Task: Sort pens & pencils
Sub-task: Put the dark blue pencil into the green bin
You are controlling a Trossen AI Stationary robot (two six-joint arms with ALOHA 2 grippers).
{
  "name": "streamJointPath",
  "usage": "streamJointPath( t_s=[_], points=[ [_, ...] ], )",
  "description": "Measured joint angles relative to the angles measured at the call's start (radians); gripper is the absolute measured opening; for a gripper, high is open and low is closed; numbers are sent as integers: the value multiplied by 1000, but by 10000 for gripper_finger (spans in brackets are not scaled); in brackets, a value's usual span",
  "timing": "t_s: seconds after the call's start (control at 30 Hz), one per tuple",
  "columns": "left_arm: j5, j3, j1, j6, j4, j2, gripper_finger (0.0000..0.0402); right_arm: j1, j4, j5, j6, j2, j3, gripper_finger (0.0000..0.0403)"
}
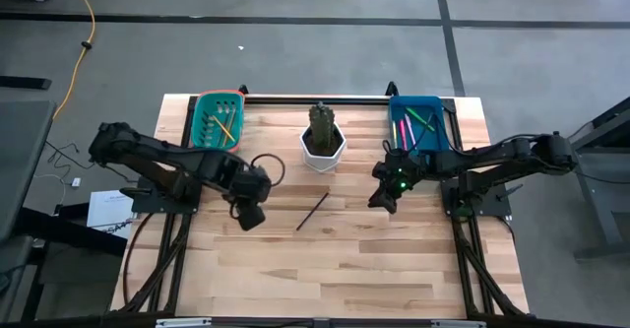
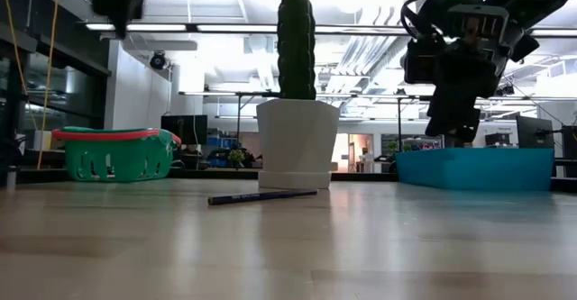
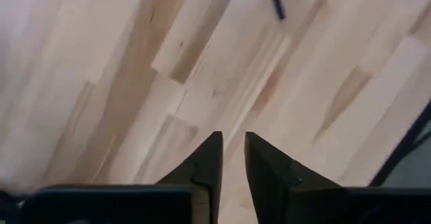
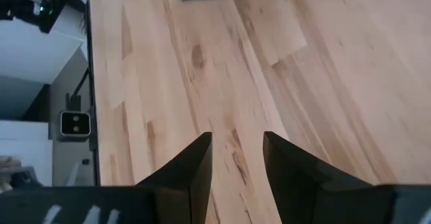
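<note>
One dark pencil (image 1: 313, 211) on table; basket contents perhaps several.

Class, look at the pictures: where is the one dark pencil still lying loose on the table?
In the high view the dark pencil lies flat on the table near its middle, just in front of the white cactus pot, between both grippers.

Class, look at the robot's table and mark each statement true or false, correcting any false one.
1. One dark pencil lies loose on the table. True.
2. The green basket is empty. False: it holds orange and yellow sticks.
3. The cactus pot stands between the two baskets. True.
4. The right hand grips a pink pen. False: it holds nothing.
5. Pink and green pens lie in the blue basket. True.
</note>
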Motion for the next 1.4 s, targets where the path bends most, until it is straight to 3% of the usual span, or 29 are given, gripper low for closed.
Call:
streamJointPath(
  t_s=[0.33, 0.5, 0.6, 0.73, 0.9, 1.03, 1.2, 1.4],
  points=[
    [13, -374, -132, -120, 489, -131, 49, 0, 15, 33, 93, 0, 0, 124],
    [-2, -485, -179, -165, 687, -123, 65, 0, 21, 36, 127, 0, 0, 124],
    [-82, -505, -181, -194, 765, -124, 73, 0, 27, 58, 149, 0, 0, 124],
    [-220, -477, -178, -182, 835, -109, 75, 0, 37, 91, 175, 0, 0, 124],
    [-227, -396, -141, -122, 791, -20, 62, 0, 37, 107, 183, 0, 0, 124],
    [-180, -299, -92, -55, 755, 87, 47, 0, 37, 128, 182, 1, 0, 124],
    [-128, -152, -35, 28, 571, 213, 40, 0, 36, 137, 174, 1, 0, 124],
    [-38, -14, 26, 100, 543, 303, 42, 0, 27, 138, 141, 1, 0, 124]
  ],
)
